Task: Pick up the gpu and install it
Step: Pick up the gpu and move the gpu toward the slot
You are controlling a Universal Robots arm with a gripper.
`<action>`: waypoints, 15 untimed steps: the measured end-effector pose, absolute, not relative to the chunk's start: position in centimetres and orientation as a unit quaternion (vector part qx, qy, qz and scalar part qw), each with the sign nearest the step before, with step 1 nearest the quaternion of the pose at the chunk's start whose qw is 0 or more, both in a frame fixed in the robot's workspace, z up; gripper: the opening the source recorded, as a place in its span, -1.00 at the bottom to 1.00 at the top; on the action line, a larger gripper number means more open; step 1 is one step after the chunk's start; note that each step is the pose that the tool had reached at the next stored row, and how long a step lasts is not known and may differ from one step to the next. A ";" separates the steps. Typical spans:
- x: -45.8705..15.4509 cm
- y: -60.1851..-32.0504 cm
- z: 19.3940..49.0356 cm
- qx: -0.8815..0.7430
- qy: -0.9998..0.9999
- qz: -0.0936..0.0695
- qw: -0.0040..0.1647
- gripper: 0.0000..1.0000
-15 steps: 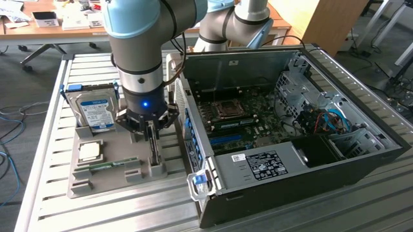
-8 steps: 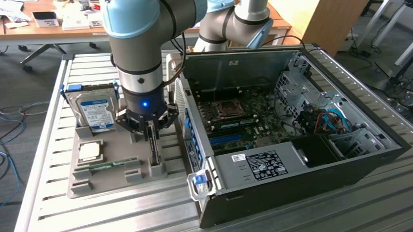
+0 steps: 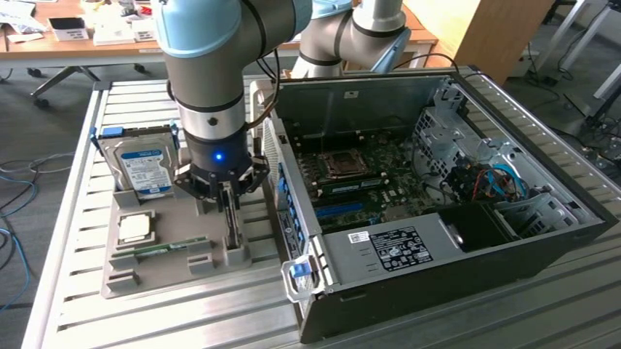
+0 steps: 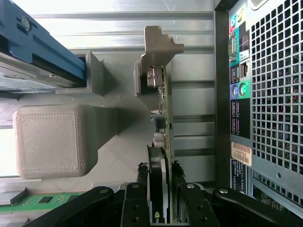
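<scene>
The black-fingered gripper (image 4: 159,170) grips what stands in the grey printed plastic holder (image 4: 47,142): the thin green gpu card with silver bracket (image 4: 162,106), on edge. Best pulled straight, untwisted, clear of the black perforated computer case (image 4: 265,118) alongside.

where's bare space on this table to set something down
Free: the table slats between the tray and the table's near edge, beside the case; also the slats beyond the hard drive. Crowded: the gap between the gpu, clamped in the gripper, and the case.
</scene>
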State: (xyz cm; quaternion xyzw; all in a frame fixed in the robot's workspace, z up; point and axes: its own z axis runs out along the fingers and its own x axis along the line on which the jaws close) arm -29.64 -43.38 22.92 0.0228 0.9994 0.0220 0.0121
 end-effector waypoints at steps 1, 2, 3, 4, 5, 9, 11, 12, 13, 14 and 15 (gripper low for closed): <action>-29.6 -43.4 22.9 0.023 0.999 0.022 0.012 -0.33; -29.6 -43.4 22.9 0.023 0.999 0.022 0.012 -0.33; -29.6 -43.4 22.9 0.023 0.999 0.022 0.012 -0.33; -29.6 -43.4 22.9 0.023 0.999 0.022 0.012 -0.33; -29.6 -43.4 22.9 0.023 0.999 0.022 0.012 -0.37; -29.6 -43.4 22.9 0.023 0.999 0.022 0.012 -0.47; -29.6 -43.4 22.9 0.023 0.999 0.022 0.012 -0.47; -29.6 -43.4 22.9 0.023 0.999 0.022 0.012 -0.47; -29.6 -43.4 22.9 0.023 0.999 0.022 0.012 -0.47; -29.6 -43.4 22.9 0.023 0.999 0.022 0.012 -0.47; -29.6 -43.4 22.9 0.023 0.999 0.022 0.012 -0.47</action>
